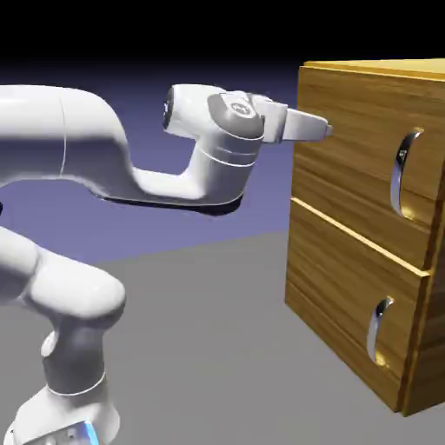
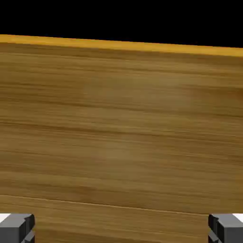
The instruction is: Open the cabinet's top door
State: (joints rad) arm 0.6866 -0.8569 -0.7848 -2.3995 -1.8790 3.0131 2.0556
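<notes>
In the hand view the two grey fingertips [image 2: 16, 228] sit at the far bottom corners, so the end effector [image 1: 326, 129] is spread wide with nothing between its fingers. Wood grain fills that view, with a seam line crossing just above the fingertips. In the exterior view the white arm [image 1: 96, 148] reaches level to the right, the end effector just short of the top door [image 1: 356, 165], near its upper left part. The curved silver handle [image 1: 401, 169] lies further right, untouched. The cabinet [image 1: 348, 287] stands on the grey bench [image 1: 209, 348], and the top door looks flush and closed.
</notes>
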